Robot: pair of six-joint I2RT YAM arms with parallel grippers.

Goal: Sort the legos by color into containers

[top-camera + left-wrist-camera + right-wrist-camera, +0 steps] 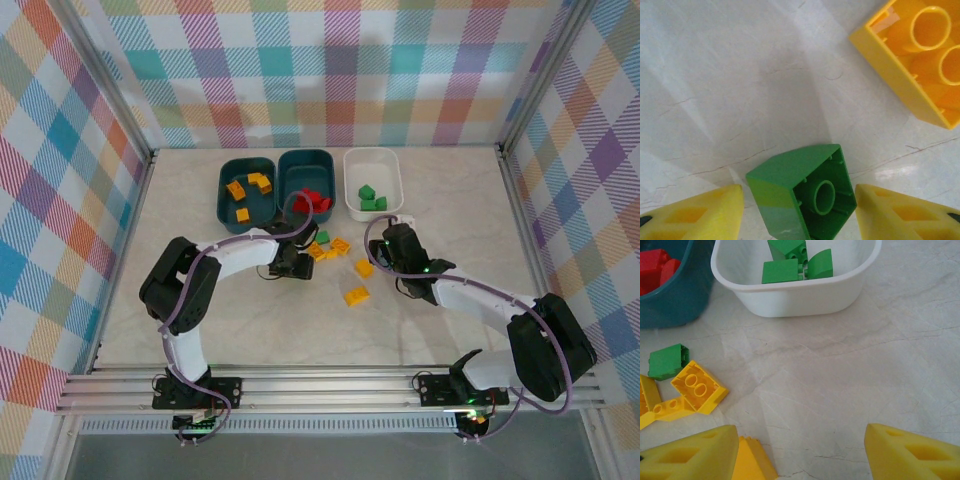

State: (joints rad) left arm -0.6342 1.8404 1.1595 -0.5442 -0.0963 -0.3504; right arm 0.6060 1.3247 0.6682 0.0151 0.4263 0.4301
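Three containers stand in a row at the back: a teal bin (232, 205) with yellow legos, a teal bin (290, 165) with red legos (657, 265), and a white bin (385, 212) with green legos (782, 271). Loose yellow legos (356, 295) and two green legos (322, 238) lie mid-table. My left gripper (303, 262) is open; one green lego (790, 175) lies on its side between the fingers (700, 212), with narrow gaps. My right gripper (800, 432) is open over bare table, with a yellow lego (752, 462) beside its left finger.
A yellow lego (912, 55) lies hollow side up just beyond the green one at my left gripper. Several more yellow legos (697, 387) cluster beside it. Checked walls and a metal frame (330, 385) enclose the marble table (250, 330).
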